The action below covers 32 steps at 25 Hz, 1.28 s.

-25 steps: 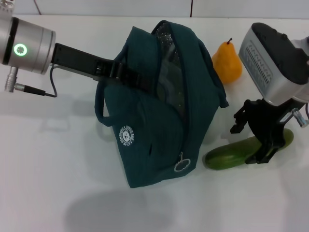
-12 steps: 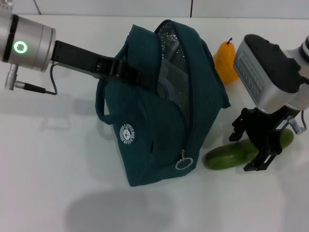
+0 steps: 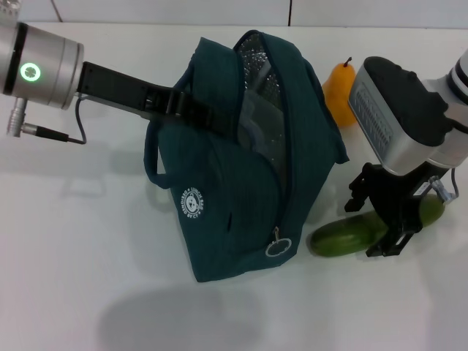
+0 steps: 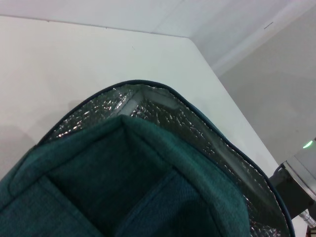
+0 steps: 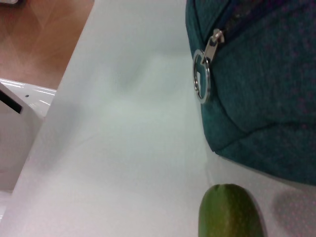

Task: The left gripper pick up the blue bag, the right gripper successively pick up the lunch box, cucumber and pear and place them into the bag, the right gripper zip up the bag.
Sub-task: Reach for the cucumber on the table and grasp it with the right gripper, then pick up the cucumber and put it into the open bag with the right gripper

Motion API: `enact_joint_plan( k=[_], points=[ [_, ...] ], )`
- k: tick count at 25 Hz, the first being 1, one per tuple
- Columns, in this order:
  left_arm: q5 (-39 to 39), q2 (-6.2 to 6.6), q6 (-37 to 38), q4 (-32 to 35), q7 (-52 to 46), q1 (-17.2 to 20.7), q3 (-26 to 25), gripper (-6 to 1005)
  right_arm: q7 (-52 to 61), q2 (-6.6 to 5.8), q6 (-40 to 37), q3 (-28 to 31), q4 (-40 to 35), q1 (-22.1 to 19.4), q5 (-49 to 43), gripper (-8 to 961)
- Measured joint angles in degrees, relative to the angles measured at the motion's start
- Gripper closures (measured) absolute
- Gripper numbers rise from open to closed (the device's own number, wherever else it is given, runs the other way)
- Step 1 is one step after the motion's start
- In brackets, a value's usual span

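White tabletop (image 3: 73, 241). Dark teal fabric bag (image 3: 234, 212) with silver foil lining stands centre, mouth unzipped. Left gripper (image 3: 191, 111) clamped on bag's upper edge. Right gripper (image 3: 387, 219) straddles green cucumber (image 3: 344, 238) beside bag, fingers apparently spread, contact unclear. Orange-yellow pear (image 3: 341, 91) behind.

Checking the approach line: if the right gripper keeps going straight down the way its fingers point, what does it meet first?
Most likely the cucumber: the right gripper points down with its fingers astride it. Depth is hard to judge.
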Motion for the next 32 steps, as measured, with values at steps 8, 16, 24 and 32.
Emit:
enact_joint_plan(
  k=[8,16,24,32],
  points=[
    [0.0,0.0,0.0,0.0,0.5,0.3,-0.1,961,1.2,0.0,1.8,-3.0,0.5,-0.1,0.1,200],
    [0.0,0.0,0.0,0.0,0.7,0.6,-0.1,961,2.2,0.0,3.3,-4.5,0.5,-0.4,0.7,203],
    [0.0,-0.14,0.1,0.0,0.8,0.7,-0.1,961,2.9,0.0,4.0,-4.9,0.9,0.0,0.7,312],
    [-0.6,-0.22,0.3,0.0,1.3,1.1,-0.6,961,4.6,-0.12,3.3,-5.1,-0.4,0.0,0.2,367]
  ],
)
